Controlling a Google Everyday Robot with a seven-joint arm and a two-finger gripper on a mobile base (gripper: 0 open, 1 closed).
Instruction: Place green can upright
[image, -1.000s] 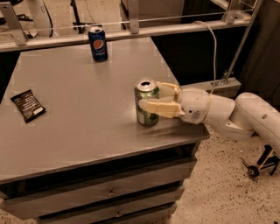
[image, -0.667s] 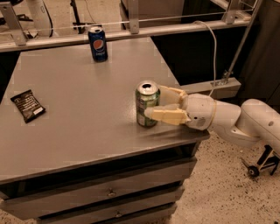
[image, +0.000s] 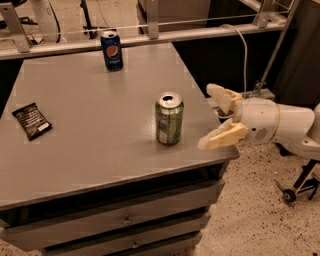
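Note:
The green can (image: 169, 119) stands upright on the grey table (image: 100, 125), near its right front corner. It has a pale green and silver body and a silver top with a pull tab. My gripper (image: 214, 116) is to the right of the can, over the table's right edge. It is open and empty, with one tan finger (image: 223, 96) behind and one finger (image: 222, 137) in front. A clear gap lies between the can and the fingertips.
A dark blue Pepsi can (image: 112, 50) stands upright at the table's back edge. A black snack packet (image: 31, 120) lies flat at the left. Drawers (image: 125, 220) sit under the tabletop. A metal rail (image: 150, 37) runs behind. A wheeled stand (image: 297, 187) is on the floor at right.
My gripper has let go of the green can and drawn back to the right. The can stays upright where it was.

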